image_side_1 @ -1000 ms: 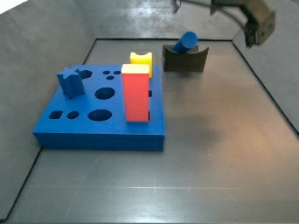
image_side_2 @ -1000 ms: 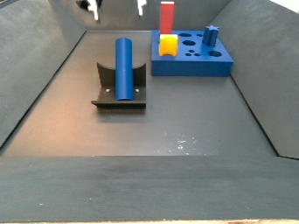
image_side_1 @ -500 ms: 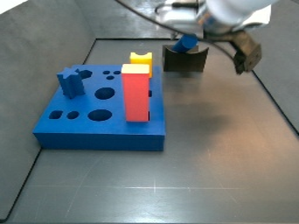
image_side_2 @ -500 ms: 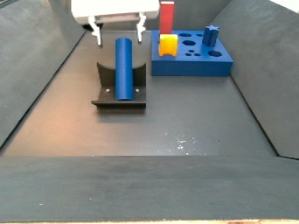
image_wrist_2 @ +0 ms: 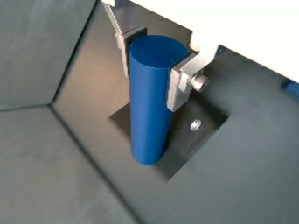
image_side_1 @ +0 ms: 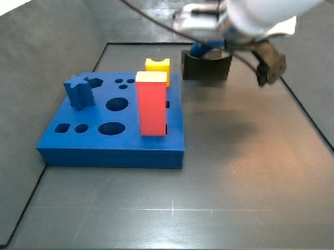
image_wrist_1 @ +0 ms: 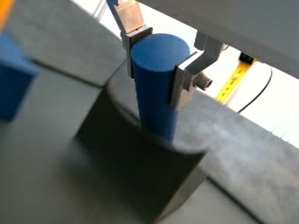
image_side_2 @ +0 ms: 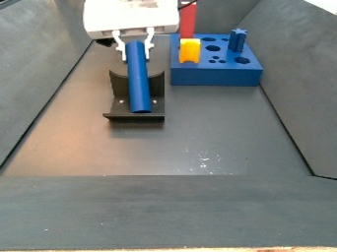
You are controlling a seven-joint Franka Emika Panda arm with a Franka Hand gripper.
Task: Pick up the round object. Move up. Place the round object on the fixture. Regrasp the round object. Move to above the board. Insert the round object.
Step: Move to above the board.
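Side view, left to right: the fixture [image_side_2: 134, 102] stands on the tabletop [image_side_2: 198, 138] with the round object [image_side_2: 140, 73] lying in its notch; the board [image_side_2: 216, 65] sits well apart to the right, carrying a red block [image_side_2: 188, 19] and a yellow block [image_side_2: 191, 49]. The pincer [image_side_2: 138, 41] straddles the rod's far end. Both wrist views show the fingers [image_wrist_1: 187, 73] [image_wrist_2: 177, 85] flanking the rod [image_wrist_1: 156, 83] [image_wrist_2: 153, 96], one plate against it; full clamping cannot be told.
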